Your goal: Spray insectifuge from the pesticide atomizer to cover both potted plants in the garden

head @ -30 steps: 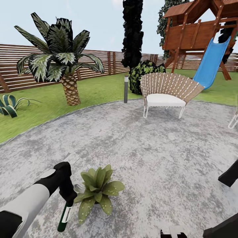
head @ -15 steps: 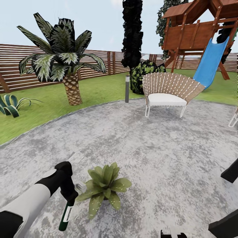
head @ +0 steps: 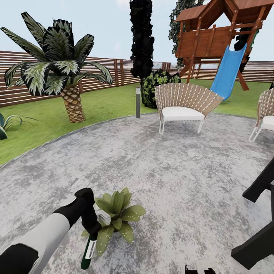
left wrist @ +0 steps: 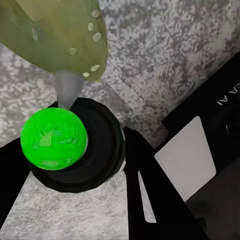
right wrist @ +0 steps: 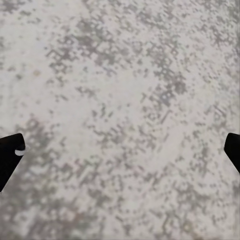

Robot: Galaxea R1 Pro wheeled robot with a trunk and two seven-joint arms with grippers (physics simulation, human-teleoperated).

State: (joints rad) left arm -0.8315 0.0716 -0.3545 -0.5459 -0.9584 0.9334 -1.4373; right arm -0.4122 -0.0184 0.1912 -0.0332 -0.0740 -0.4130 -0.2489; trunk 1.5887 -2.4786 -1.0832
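Jaws of the left gripper (head: 90, 224) clenched the dark-green labelled atomizer bottle (head: 88, 251); right jaws gaped empty. Nozzle beside the speckled green potted rosette (head: 116, 217) risked misting paving instead.

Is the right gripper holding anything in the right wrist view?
No. The right gripper is open, its fingertips wide apart over bare grey patio paving.
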